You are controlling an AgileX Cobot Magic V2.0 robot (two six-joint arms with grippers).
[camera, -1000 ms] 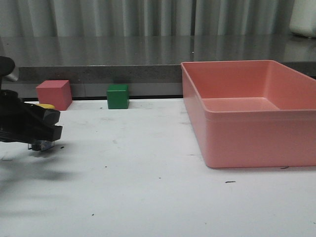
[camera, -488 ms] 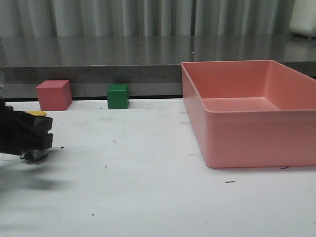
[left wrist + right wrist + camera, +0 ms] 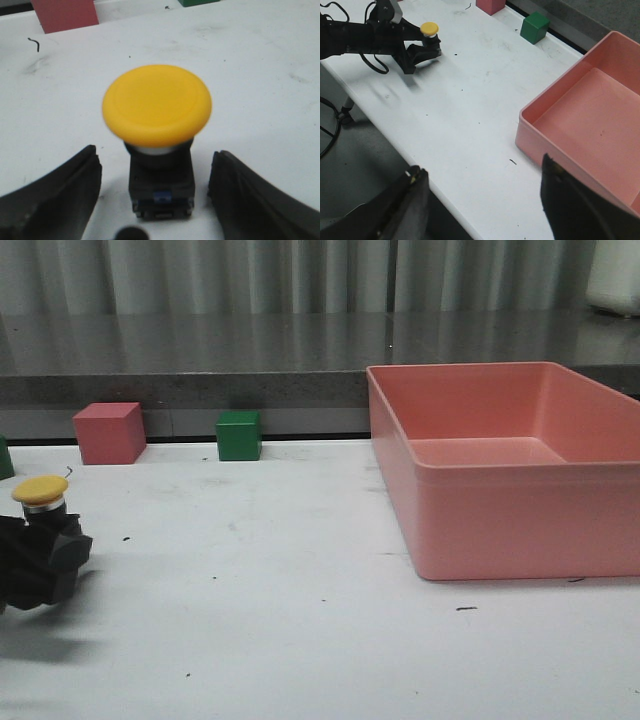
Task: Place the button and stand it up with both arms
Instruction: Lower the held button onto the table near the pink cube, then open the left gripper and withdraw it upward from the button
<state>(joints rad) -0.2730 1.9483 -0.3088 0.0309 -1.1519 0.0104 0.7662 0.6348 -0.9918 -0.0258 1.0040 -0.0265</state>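
The button (image 3: 40,490) stands upright on the white table at the far left, yellow cap on top. Its black body and blue-marked base show in the left wrist view (image 3: 156,105). My left gripper (image 3: 156,155) is open, with one finger on either side of the button's body and a gap to each. In the front view the left gripper (image 3: 42,558) hides the button's lower part. The right wrist view shows the button (image 3: 429,28) and the left gripper (image 3: 424,52) from afar. My right gripper (image 3: 484,167) is open and empty, high over the table's front edge.
A red cube (image 3: 108,430) and a green cube (image 3: 239,434) stand at the table's back edge. Another green object (image 3: 4,457) shows at the left border. A large pink bin (image 3: 520,472) fills the right side. The table's front edge (image 3: 445,192) drops to the floor.
My left gripper moved left with the button, then opened. The button now stands free on the table, its yellow cap showing above the fingers.
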